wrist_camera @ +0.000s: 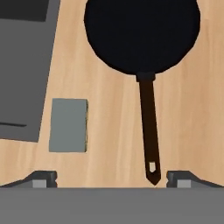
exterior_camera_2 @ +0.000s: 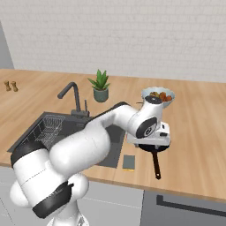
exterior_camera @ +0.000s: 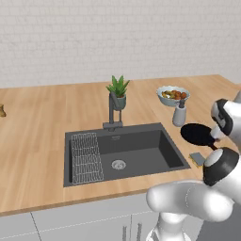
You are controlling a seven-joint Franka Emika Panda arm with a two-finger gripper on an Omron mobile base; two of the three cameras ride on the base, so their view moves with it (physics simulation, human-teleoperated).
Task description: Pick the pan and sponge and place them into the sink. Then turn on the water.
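The black pan (wrist_camera: pixel 142 33) lies on the wooden counter just right of the sink (exterior_camera: pixel 141 143), its thin handle (wrist_camera: pixel 148 127) pointing toward the counter's front edge. The sponge (wrist_camera: pixel 68 124) lies grey-green side up between the handle and the basin's rim. My gripper (wrist_camera: pixel 111 181) hovers above the handle's end, open, its tips wide apart and holding nothing. In the left base view the pan (exterior_camera: pixel 197 134) and sponge (exterior_camera: pixel 197 159) sit under my gripper (exterior_camera: pixel 215 134). From the right, the hand covers most of the pan (exterior_camera_2: pixel 152 148); the sponge (exterior_camera_2: pixel 129 162) shows. No water runs.
A dark faucet (exterior_camera: pixel 112 113) and a potted plant (exterior_camera: pixel 118 92) stand behind the basin, which has a wire rack (exterior_camera: pixel 86 157) on its left. A bowl of food (exterior_camera: pixel 172 95) and a soap dispenser (exterior_camera: pixel 179 114) stand behind the pan. Two small shakers (exterior_camera_2: pixel 11 86) stand far left.
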